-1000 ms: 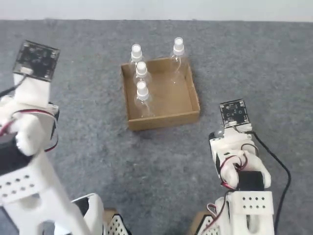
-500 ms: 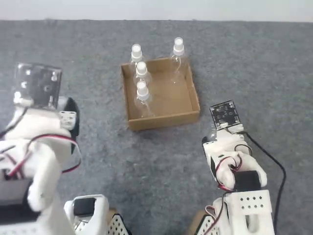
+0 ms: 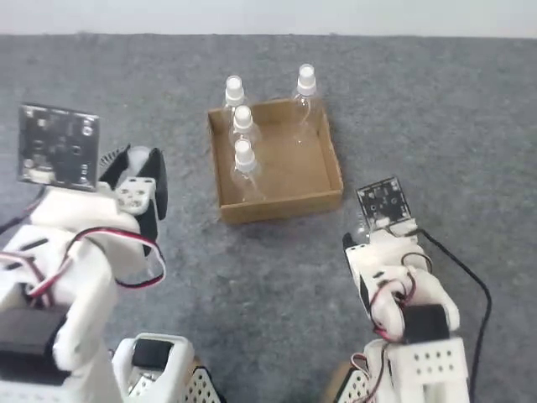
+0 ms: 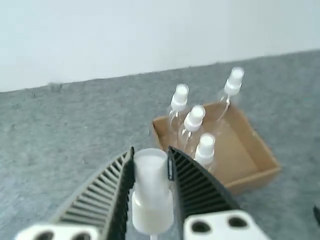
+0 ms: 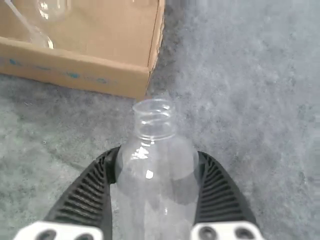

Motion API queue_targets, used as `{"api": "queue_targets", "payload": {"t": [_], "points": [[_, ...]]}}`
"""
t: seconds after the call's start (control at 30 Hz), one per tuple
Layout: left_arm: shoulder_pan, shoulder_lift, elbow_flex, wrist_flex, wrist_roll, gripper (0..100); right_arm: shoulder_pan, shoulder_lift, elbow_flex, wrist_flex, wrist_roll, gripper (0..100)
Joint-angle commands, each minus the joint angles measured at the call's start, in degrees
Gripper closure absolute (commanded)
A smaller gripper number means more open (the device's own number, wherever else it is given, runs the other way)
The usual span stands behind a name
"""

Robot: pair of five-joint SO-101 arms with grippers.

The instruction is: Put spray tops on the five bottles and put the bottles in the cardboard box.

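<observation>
Capping appears in hand: the left gripper (image 4: 151, 150) jaws pinch a spray top (image 4: 150, 192), the right gripper (image 5: 155, 157) jaws clamp the uncapped bottle (image 5: 155, 175); next, the top likely needs aligning over the bottle's neck.

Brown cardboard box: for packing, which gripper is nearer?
Right. The right gripper, holding a clear bottle, sits beside the box's corner; left gripper, holding a white spray top, farther.

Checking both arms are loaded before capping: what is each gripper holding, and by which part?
The left gripper clamps the white plastic spray top by its sides. The right gripper grips the clear, uncapped plastic bottle around its shoulder.
</observation>
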Motion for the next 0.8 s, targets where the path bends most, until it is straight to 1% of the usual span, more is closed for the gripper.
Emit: {"api": "queue_targets", "payload": {"t": [0.0,0.1,0.2,0.47,0.63,0.77], "points": [[1.32,-0.44,-0.66,-3.34,2.29,99,-3.03,-8.22,1.05,2.33,0.09,96.1],[3.43,-1.49,-0.48,-3.25,2.29,99,-5.14,-14.81,3.60,1.98,0.26,96.1],[4.22,-5.63,0.48,-3.96,2.29,99,-6.81,-20.62,6.07,1.89,0.53,96.1],[4.22,-17.41,11.65,-10.11,1.93,99,-11.03,-19.82,6.77,-1.89,0.70,96.1],[4.22,-24.53,16.22,-13.45,1.93,99,-17.01,-19.82,6.77,-4.35,0.70,96.1],[4.22,-29.71,19.12,-16.35,1.93,99,-23.78,-19.82,6.86,-6.99,0.70,96.1]]}}
